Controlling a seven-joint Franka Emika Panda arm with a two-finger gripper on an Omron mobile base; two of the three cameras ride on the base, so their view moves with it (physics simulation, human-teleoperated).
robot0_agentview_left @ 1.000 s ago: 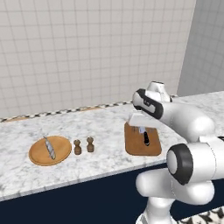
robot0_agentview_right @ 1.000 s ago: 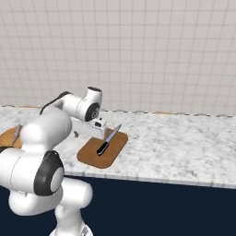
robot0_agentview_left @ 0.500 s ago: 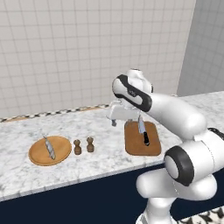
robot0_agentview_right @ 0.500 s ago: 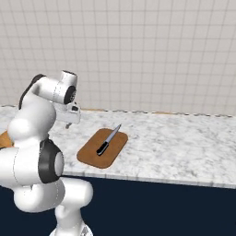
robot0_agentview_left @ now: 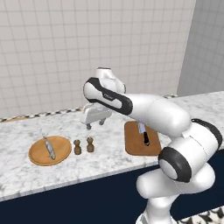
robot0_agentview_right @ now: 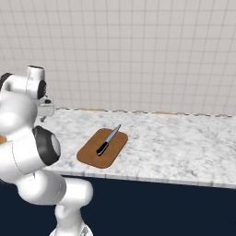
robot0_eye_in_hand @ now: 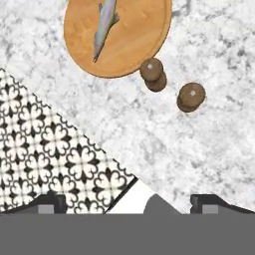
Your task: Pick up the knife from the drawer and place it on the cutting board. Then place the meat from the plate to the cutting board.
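At the left of the left base view, the plate (robot0_agentview_left: 50,150) sits on the counter (robot0_agentview_left: 109,159) with the meat (robot0_agentview_left: 49,148) lying across it, untouched; two small brown shakers (robot0_agentview_left: 83,145) stand just beside it. Above and to their right hangs the gripper (robot0_agentview_left: 95,124), jaws wide and empty, having swung leftward off the cutting board (robot0_agentview_left: 141,138) over the last second. Right of centre, the knife (robot0_agentview_left: 144,134) rests on that board, clear of the hand. So the first half looks done, and the arm is likely heading for the meat, seen at the top of the hand view.
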